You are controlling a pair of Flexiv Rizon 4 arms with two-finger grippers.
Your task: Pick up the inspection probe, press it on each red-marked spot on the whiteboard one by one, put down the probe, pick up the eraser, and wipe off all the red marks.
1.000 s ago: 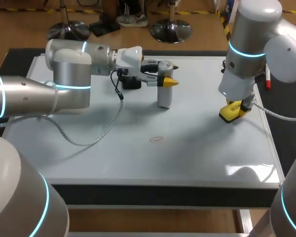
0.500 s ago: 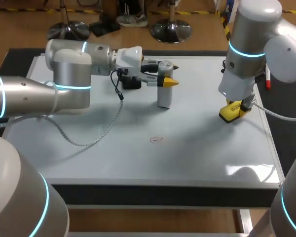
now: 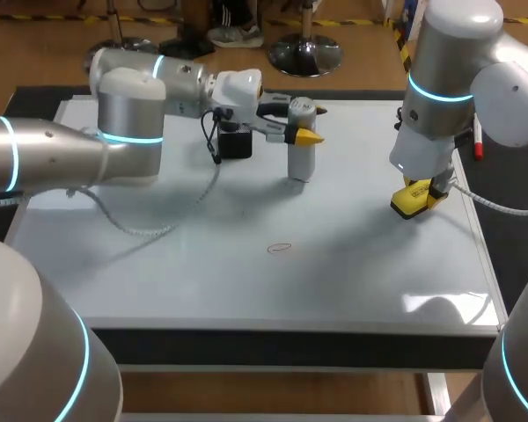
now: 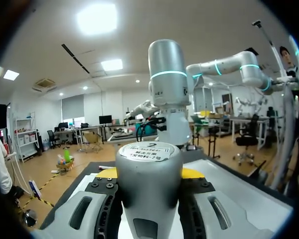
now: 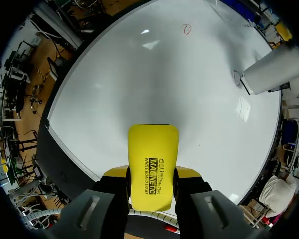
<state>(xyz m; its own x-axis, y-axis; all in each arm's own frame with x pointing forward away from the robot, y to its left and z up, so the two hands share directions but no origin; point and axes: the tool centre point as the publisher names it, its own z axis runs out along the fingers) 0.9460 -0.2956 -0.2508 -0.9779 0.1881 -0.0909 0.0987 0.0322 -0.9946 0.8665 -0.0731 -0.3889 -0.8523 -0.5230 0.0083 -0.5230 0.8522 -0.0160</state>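
While the left gripper (image 3: 301,125) has both yellow-tipped fingers clamped on it from two sides, the inspection probe (image 3: 300,149) stands pretty much straight up, long axis vertical, flat top cap pointing at the ceiling and lower end down at the whiteboard (image 3: 352,264). It sits toward the far edge, about the middle left to right. Can't tell whether the bottom actually touches the surface. It's a smooth matte grey cylinder, a bit fatter near the top, and in the left wrist view there's a round white label on the cap of the probe (image 4: 148,189).

Nearer and a little to the left, well apart from the probe, there's one small red mark (image 3: 280,248), a thin hand-drawn oval. The board itself is glossy white with a thin light frame.

Over on the right, the right gripper (image 3: 414,199) is closed on the eraser (image 3: 408,205), a bright yellow rounded-rectangle block with black print on its face, gripped on its long sides. In the right wrist view the eraser (image 5: 152,149) sticks out past the fingertips, hanging over the board's right side.
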